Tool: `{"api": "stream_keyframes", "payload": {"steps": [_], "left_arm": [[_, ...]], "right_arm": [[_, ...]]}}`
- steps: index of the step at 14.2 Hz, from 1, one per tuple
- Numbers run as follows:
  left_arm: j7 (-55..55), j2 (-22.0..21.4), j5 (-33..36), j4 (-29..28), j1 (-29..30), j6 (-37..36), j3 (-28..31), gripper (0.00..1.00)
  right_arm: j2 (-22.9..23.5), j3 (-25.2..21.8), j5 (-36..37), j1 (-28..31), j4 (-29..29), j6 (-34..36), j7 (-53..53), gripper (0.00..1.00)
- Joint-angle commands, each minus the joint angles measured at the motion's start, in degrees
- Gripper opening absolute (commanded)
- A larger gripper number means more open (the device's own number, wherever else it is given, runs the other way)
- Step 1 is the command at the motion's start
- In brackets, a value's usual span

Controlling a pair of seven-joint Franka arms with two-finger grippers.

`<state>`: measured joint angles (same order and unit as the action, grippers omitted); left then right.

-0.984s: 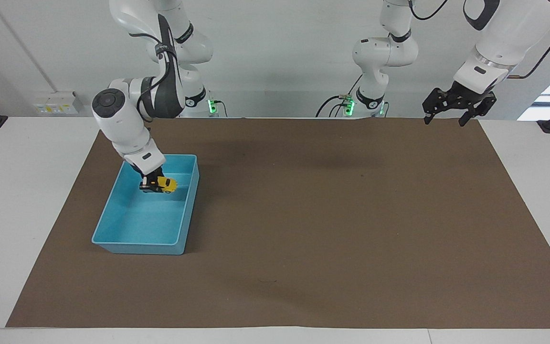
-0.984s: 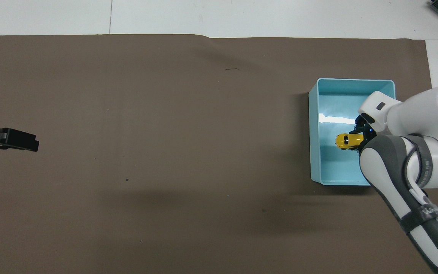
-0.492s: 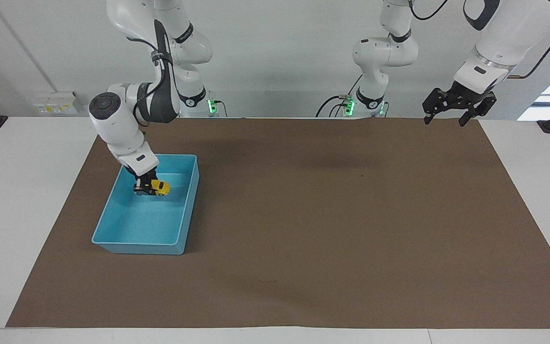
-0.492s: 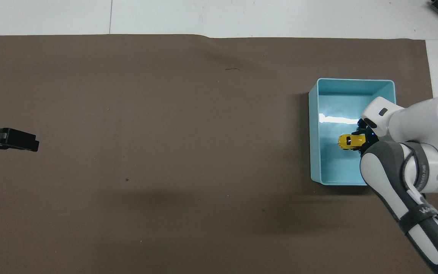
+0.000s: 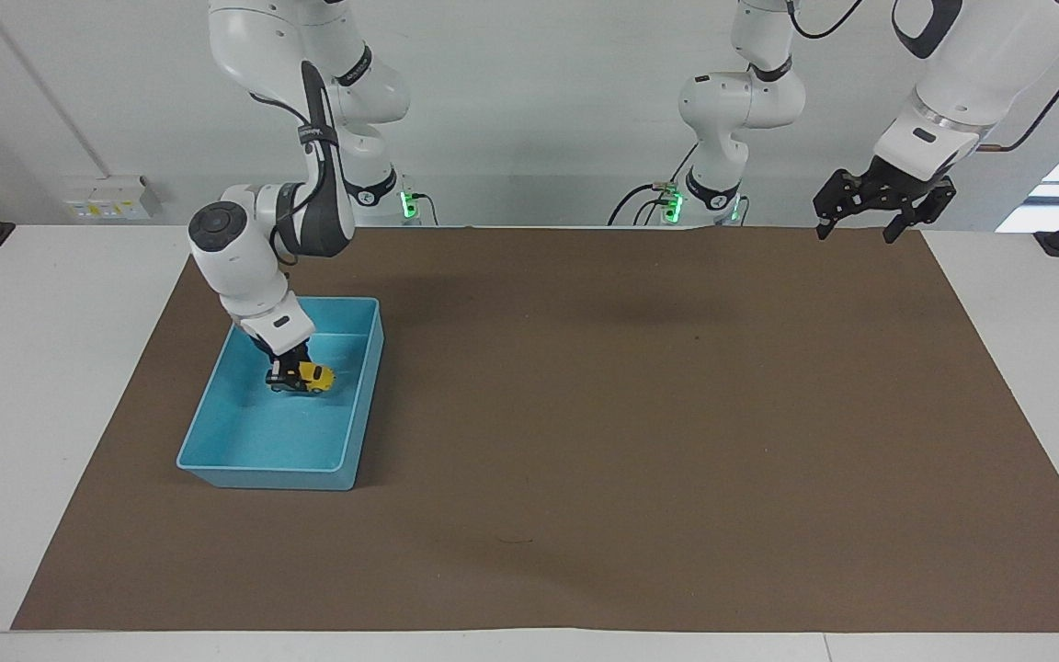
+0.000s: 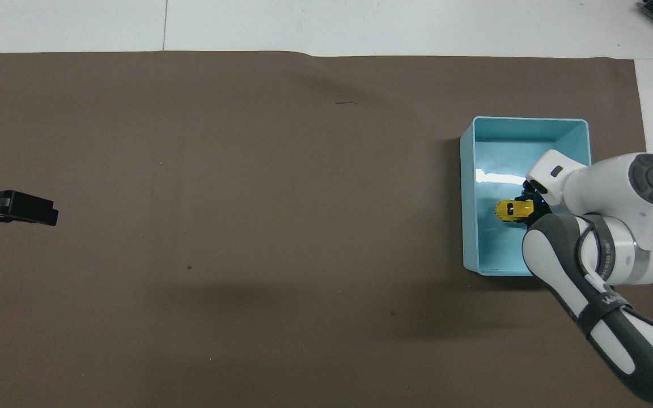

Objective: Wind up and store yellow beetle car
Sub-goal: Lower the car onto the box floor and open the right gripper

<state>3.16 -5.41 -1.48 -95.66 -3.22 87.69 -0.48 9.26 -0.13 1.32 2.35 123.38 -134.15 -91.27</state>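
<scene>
Brown matting (image 5: 640, 414) covers our worktop (image 5: 33, 368). At nine o'clock in the facing view, our right hand (image 5: 289, 375) is clamped on the yellow beetle car (image 5: 313, 377) inside the blue bin (image 5: 217, 464). Our left hand (image 5: 870, 207) waits at one o'clock, fingers apart.

right gripper (image 5: 289, 377) clamped, left gripper (image 5: 863, 225) spread, waiting

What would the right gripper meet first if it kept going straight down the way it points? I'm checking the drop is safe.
Probably the blue bin's floor: the right gripper, shut on the yellow beetle car, points down inside it. The remaining height is unclear.
</scene>
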Motion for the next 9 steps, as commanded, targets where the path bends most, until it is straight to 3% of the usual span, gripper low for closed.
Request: {"api": "stream_keyframes", "payload": {"steps": [1, 9], "left_arm": [[0.3, -0.3, 0.3, 0.3, 0.9, -0.3, -0.6, 1.0], [0.3, -0.3, 0.3, 0.3, 0.9, -0.3, -0.6, 1.0]], "right_arm": [[0.6, 0.6, 0.6, 1.3, 0.7, -2.4, -1.8, 0.09], [2.7, 0.6, 0.6, 1.4, 0.7, -4.1, -1.6, 0.13]]}}
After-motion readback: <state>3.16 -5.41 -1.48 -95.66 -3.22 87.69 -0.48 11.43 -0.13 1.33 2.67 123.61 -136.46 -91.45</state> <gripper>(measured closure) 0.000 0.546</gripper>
